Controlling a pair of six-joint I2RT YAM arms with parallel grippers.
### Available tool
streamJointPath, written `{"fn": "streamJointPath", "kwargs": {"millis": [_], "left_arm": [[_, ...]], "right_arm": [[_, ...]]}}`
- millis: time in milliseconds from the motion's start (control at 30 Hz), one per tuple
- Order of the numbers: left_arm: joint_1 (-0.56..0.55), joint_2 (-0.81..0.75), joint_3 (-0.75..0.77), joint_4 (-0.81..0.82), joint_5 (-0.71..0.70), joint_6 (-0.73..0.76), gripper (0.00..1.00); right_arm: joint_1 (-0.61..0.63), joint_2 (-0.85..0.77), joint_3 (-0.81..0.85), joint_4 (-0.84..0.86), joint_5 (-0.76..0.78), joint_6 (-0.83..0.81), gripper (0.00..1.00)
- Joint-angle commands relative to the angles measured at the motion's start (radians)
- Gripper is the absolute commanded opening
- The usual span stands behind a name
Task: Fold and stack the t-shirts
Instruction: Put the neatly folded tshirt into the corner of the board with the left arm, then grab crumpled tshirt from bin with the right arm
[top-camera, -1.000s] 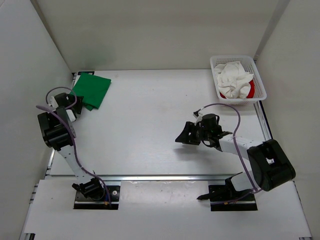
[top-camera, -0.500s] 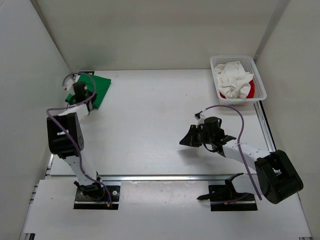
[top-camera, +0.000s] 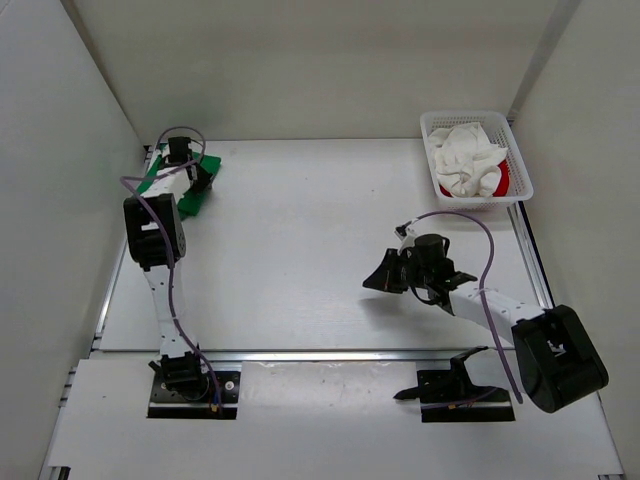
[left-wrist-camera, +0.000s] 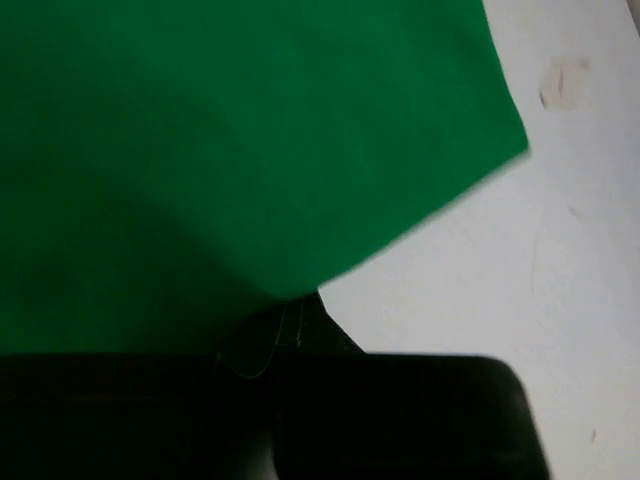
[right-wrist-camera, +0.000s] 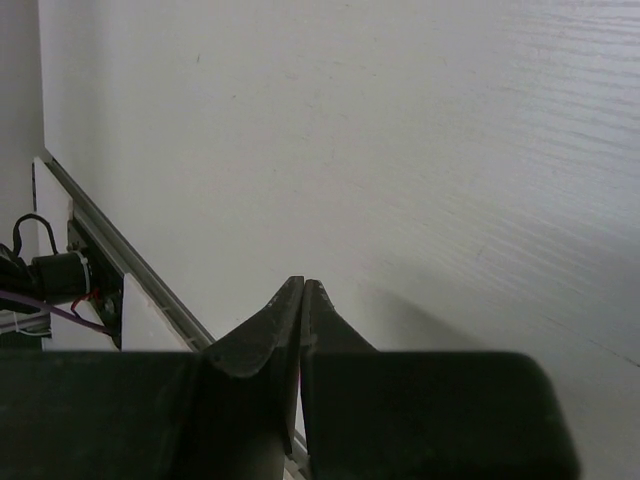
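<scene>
**One green shirt folded, the basket not yet started**

My left gripper (top-camera: 190, 172) sits low over the folded green cotton t-shirt (top-camera: 197, 198) at the far left corner of the bench. In my left wrist view the green cloth (left-wrist-camera: 250, 150) covers only part of the fingers, and that gripper is closed, but I cannot tell whether it is pinching the fabric. My right gripper (right-wrist-camera: 302, 285) is closed on nothing. Its two fingers meet in a point, and it hangs above the bare white bench (top-camera: 300, 250) right of centre.

I judge the task to be at an early stage. The green shirt lies flat and squared off, so it looks like the first piece of the stack. The crumpled white t-shirts (top-camera: 465, 160) are heaped unfolded in the white slotted plastic basket (top-camera: 482, 204) at the far right corner. Something red (top-camera: 503, 180) shows beneath them, and I cannot tell whether it is another shirt. All of that remains to be lifted out, spread, folded and stacked.

The green shirt lies close to the left wall and the back corner, so my left arm has little room there. The basket sits near the right wall. The wide middle of the bench between them is the natural place to spread a shirt. The near edge ends at a metal rail.
</scene>
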Motion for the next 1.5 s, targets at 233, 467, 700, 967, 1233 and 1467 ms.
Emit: {"fn": "streamJointPath", "kwargs": {"millis": [233,467,700,967,1233,1467], "left_arm": [[0.074,0.190,0.369,-0.250,0.082,-0.034,0.07],[0.020,0.050,0.257,-0.090,0.149,-0.034,0.32],[-0.153,-0.276,-0.066,0.178,0.183,-0.028,0.47],[-0.525,-0.602,-0.560,0.450,0.249,-0.057,0.46],[-0.865,-0.692,-0.829,0.612,0.310,-0.040,0.47],[-0.958,-0.767,-1.019,0.623,0.290,-0.011,0.48]], "right_arm": [[-0.027,0.059,0.071,0.044,-0.026,-0.017,0.00],[-0.039,0.108,0.149,0.041,-0.014,0.000,0.10],[-0.129,0.127,0.382,-0.060,0.090,-0.058,0.32],[-0.448,0.216,0.690,-0.229,0.360,-0.179,0.00],[-0.610,0.429,1.025,-0.483,0.465,-0.293,0.28],[-0.601,0.552,1.114,-0.519,0.429,-0.305,0.37]]}}
